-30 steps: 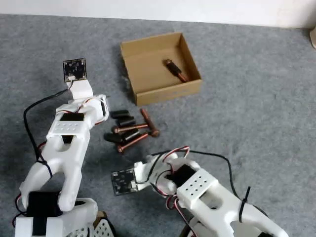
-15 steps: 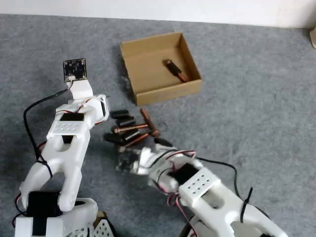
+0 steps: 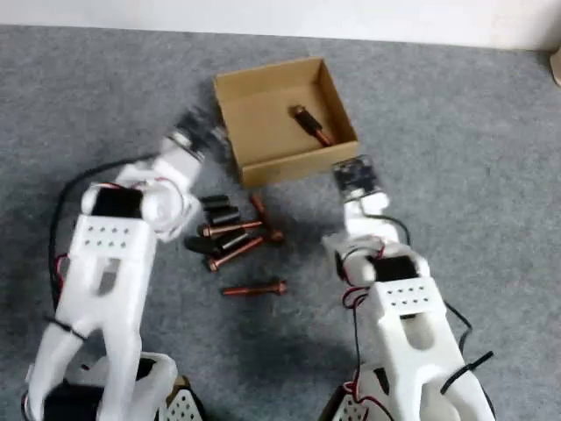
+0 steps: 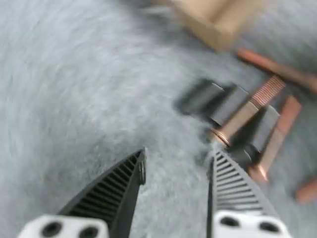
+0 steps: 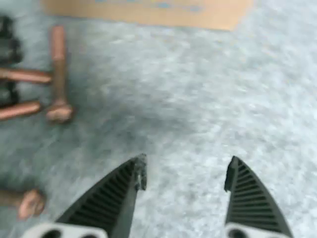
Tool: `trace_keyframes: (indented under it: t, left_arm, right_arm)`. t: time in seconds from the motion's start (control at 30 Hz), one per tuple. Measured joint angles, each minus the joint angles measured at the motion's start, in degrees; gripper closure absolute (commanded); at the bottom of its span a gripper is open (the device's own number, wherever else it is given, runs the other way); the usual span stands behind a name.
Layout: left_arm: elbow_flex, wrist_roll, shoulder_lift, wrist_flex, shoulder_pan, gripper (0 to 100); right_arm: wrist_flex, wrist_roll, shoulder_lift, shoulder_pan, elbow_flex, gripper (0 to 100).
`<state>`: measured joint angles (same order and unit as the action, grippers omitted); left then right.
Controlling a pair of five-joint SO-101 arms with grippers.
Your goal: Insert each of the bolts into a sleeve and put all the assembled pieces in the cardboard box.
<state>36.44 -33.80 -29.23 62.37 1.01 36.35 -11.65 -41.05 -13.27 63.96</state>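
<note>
The left gripper is spread wide with nothing between its jaws, over grey carpet just short of the pile. The right gripper is likewise spread and empty. The high view counts four bolts: three piled with roughly four black sleeves, and a lone bolt at the pile's 6 o'clock. The cardboard box sits at the pile's 12 o'clock. The wrist views meet its outer wall, while the high view looks inside at one assembled piece.

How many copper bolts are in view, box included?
5 bolts: a sleeved bolt in the cardboard box; three pile bolts among the black sleeves; a lone bolt nearer the arms. Others may be hidden.
</note>
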Motion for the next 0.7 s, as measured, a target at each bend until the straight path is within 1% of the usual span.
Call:
trace_keyframes:
  t: [0.13, 0.2, 0.3, 0.37, 0.47, 0.53, 0.7]
  left_arm:
    - [0.0, -15.3, -5.1, 12.1, -9.0, 80]
    - [0.0, -20.4, -7.6, 18.2, -14.0, 80]
    - [0.0, -22.9, -11.0, 24.9, -21.1, 80]
    - [0.7, -23.4, -12.9, 27.1, -26.2, 80]
    - [5.3, -23.6, -14.9, 27.3, -31.8, 80]
    - [9.8, -23.6, -15.6, 23.6, -33.0, 80]
    - [18.0, -23.6, -15.6, 13.2, -32.7, 80]
  right_arm:
    - [-4.4, 0.7, 0.0, 2.0, 0.5, 77.1]
    - [-6.2, 1.1, 0.0, 3.2, 1.4, 77.1]
    - [-9.1, 1.1, 0.0, 3.8, 3.4, 77.1]
    - [-10.6, 1.1, 0.0, 3.6, 3.9, 77.1]
    - [-11.4, 1.1, 0.0, 4.0, 4.2, 77.1]
    - [-11.5, 1.1, 0.0, 4.0, 4.2, 77.1]
    - [-11.5, 1.1, 0.0, 4.0, 4.2, 77.1]
